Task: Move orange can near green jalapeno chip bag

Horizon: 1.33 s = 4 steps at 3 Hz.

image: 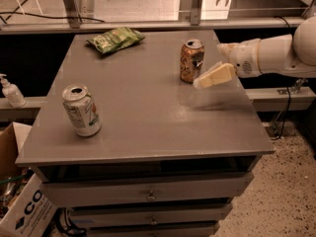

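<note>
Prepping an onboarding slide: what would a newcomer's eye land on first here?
Most likely the white arm reaching in from the right, its pincer close beside the orange can, which stands at the back right of the table. Next, the green jalapeno chip bag lying flat at the back left, and a white and green can upright near the front left edge.
</note>
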### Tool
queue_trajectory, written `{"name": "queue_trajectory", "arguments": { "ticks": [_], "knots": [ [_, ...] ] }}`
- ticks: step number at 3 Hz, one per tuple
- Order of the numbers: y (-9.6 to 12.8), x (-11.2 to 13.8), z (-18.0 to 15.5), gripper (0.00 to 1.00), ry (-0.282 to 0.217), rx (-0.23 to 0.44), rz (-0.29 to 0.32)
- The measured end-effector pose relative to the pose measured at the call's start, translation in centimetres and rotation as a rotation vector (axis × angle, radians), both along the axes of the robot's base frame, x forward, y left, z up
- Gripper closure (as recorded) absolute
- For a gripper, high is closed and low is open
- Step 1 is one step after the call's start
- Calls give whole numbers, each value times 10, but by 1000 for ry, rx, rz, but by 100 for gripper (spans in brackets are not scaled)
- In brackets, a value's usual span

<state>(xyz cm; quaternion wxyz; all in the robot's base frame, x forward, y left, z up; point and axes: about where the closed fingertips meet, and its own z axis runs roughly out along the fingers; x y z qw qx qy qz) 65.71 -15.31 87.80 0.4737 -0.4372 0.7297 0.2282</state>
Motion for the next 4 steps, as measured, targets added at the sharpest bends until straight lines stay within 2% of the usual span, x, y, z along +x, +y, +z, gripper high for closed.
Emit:
{"name": "queue_trajectory", "arguments": {
  "ticks": [1,2,4],
  "knots": [
    [20,19,-9,0,0,69,10],
    [37,37,-13,18,3,129,18],
    [48,55,-4,64,-11,186,14]
  ]
}}
